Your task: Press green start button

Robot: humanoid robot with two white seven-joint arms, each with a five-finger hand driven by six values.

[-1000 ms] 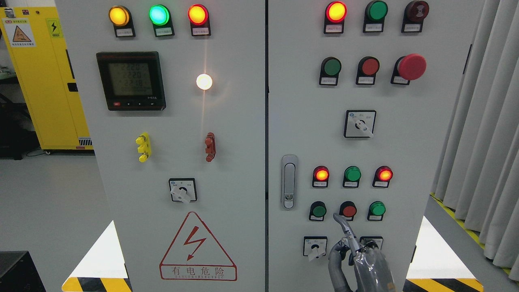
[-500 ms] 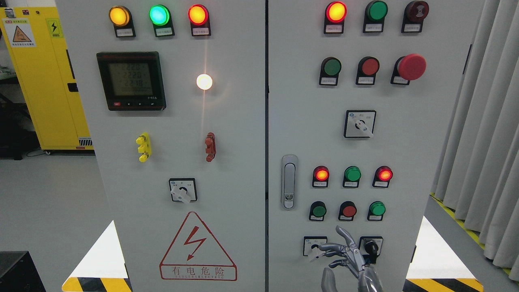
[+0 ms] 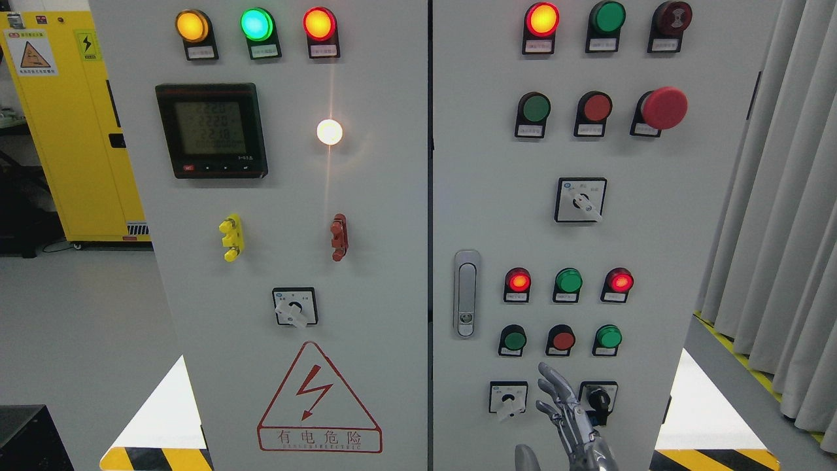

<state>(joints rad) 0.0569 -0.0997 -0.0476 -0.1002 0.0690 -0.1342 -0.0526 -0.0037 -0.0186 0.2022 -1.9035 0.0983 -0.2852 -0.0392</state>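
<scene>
1. Cabinet (image 3: 392, 216) in pale grey fills the head view, split by a dark vertical seam into a left door and a right door; these two doors carry everything worth noting
2. Left door: a top row of three lit lamps, amber (image 3: 191, 25), green (image 3: 256, 24) and orange-red (image 3: 319, 23); under them a dark digital meter (image 3: 211, 130) and a glaring white lamp (image 3: 329, 131); lower down a yellow fitting (image 3: 231, 237), a red fitting (image 3: 339, 237), a rotary switch (image 3: 295, 307) and a red triangular warning sign (image 3: 319, 400)
3. Right door, upper part: a lit red lamp (image 3: 542, 19), an unlit green lamp (image 3: 607, 17), a dark red buzzer (image 3: 672, 17); then a green button (image 3: 535, 108), a red button (image 3: 596, 106) and a big red mushroom button (image 3: 664, 107); beneath them a selector switch (image 3: 580, 200)
4. Right door, lower part: a silver door latch (image 3: 465, 294); a lamp row of red, green, red; below it the lower button row, with a green start button (image 3: 514, 340) at its left, a second red button (image 3: 562, 340) in the middle and another green button (image 3: 609, 336) at the right. Which green one is the start button cannot be read from the labels
5. Bottom row: a white-handled switch (image 3: 508, 398) and a black key switch (image 3: 598, 396)
6. Right hand (image 3: 570, 418) rises from the bottom edge between those two switches, fingers (image 3: 552, 383) spread and extended upward, grasping nothing. The fingertips sit below the lower button row, apart from every button; whether they touch the panel surface cannot be told
7. Left hand does not show
8. Yellow cabinet (image 3: 72, 124) stands at far left, grey curtain (image 3: 778, 209) at far right
</scene>
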